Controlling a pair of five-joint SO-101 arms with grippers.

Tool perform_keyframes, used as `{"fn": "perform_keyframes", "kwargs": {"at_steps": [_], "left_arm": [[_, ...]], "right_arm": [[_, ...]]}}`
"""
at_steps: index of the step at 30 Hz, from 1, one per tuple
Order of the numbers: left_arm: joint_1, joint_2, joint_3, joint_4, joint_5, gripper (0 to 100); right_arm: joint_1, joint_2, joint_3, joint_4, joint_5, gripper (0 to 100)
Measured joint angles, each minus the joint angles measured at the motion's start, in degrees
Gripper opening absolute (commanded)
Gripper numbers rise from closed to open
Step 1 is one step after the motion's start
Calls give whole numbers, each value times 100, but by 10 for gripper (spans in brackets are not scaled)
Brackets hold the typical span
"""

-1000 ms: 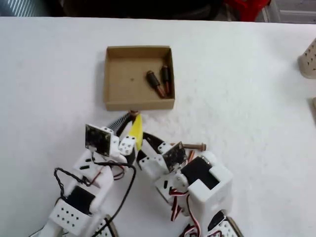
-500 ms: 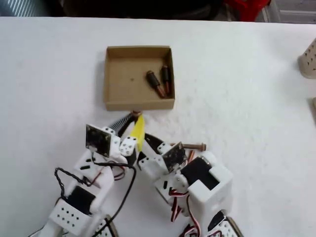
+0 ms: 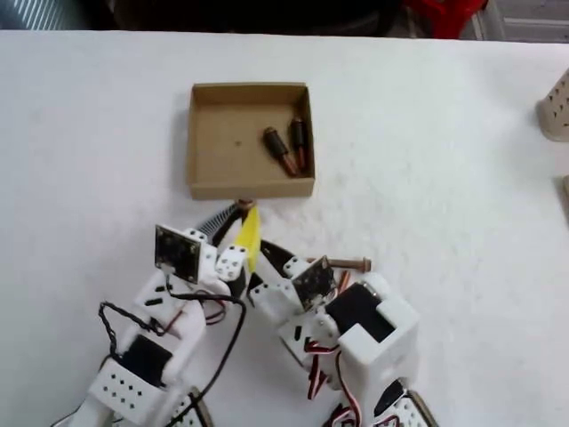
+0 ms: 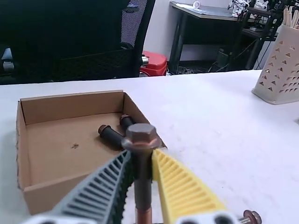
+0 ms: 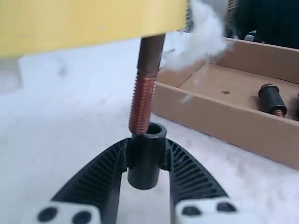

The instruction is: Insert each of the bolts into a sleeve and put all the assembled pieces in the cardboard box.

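My left gripper [image 4: 140, 157], one grey finger and one yellow, is shut on a copper bolt [image 4: 140, 140] held upright, head up. Below it my right gripper [image 5: 145, 151] with black fingers is shut on a black sleeve [image 5: 145, 161]. The bolt's threaded tip [image 5: 141, 109] sits at the sleeve's mouth. From above, both grippers meet just in front of the cardboard box [image 3: 251, 188], the left gripper's tips over the right gripper's. Two assembled pieces [image 3: 287, 148] lie in the box's right part. A loose bolt [image 3: 349, 263] lies on the table beside the right arm.
A cream perforated holder [image 3: 556, 107] stands at the table's far right edge. The white table is open to the right of the box and beyond it. Chairs and desks stand in the room behind.
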State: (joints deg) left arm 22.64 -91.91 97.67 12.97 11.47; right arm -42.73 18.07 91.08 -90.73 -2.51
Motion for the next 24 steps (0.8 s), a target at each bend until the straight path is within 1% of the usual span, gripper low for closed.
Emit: {"fn": "perform_keyframes", "kwargs": {"at_steps": [4,16,24], "left_arm": [[0,0,0,-193,0,22],[0,88,0,-264,0,23],[0,1609,0,-1705,0,23]], "right_arm": [[0,0,0,0,0,16],[0,0,0,0,0,16],[0,0,0,0,0,16]]}}
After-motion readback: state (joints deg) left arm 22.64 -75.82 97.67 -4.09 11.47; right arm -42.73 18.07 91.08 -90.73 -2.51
